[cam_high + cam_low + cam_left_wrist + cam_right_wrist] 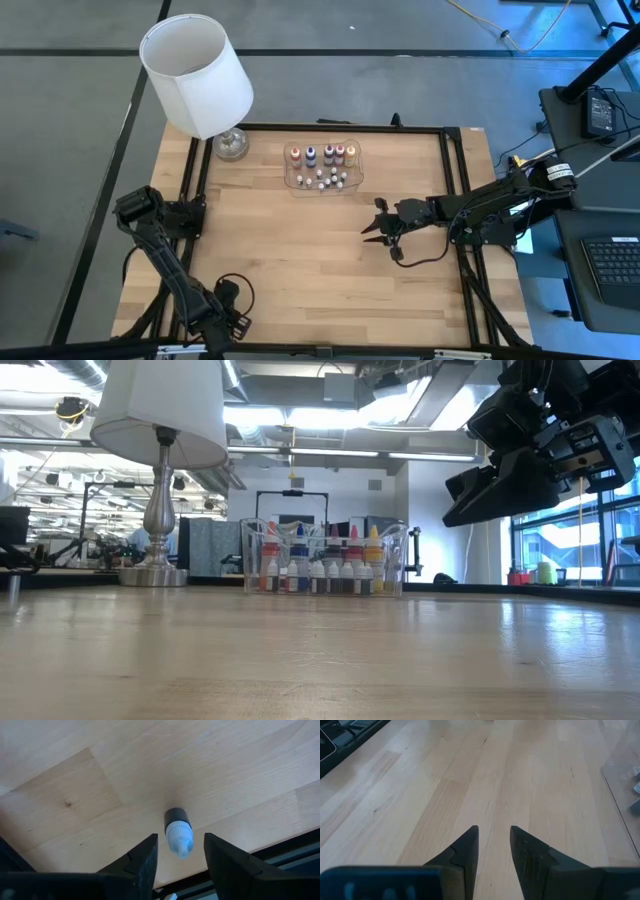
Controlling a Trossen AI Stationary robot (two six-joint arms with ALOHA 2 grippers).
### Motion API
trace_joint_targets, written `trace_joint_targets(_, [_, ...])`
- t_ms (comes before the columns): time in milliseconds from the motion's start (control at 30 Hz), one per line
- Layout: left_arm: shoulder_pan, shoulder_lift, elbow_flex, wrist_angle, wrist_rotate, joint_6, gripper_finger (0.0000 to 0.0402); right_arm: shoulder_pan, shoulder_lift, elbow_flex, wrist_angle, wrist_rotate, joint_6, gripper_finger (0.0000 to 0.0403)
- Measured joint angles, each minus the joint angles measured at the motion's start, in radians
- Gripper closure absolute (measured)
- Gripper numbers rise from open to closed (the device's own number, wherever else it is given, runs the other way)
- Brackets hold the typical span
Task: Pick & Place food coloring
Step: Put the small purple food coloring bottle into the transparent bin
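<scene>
A tiny dark bottle with a white tip sits on the wood close to the table's near edge. Whether it stands or lies, I cannot tell. My left gripper hovers over it, open, one finger on either side and not touching. In the high view the left gripper is at the near left edge. Several more coloured and whitish bottles stand in a clear tray at the far middle. My right gripper hangs open above bare wood at the middle right, also seen as the right gripper.
A white-shaded lamp stands on its metal base at the far left corner, left of the tray. A black frame rail borders the table. Bare wood lies between the tray and both grippers.
</scene>
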Motion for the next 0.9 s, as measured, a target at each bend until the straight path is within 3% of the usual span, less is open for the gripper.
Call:
trace_joint_targets(467, [0.000,-0.001,0.000,0.000,0.001,0.000,0.0328,0.000,0.000,0.000,0.000,0.000,0.000,0.0288])
trace_joint_targets(733, [0.008,-0.001,0.001,0.000,-0.001,0.009,0.0340,0.000,0.000,0.000,0.000,0.000,-0.004,0.0288])
trace_joint_targets(900, [0.073,-0.009,0.036,0.001,-0.097,0.203,0.0341,0.000,0.000,0.000,0.000,0.000,-0.004,0.0288])
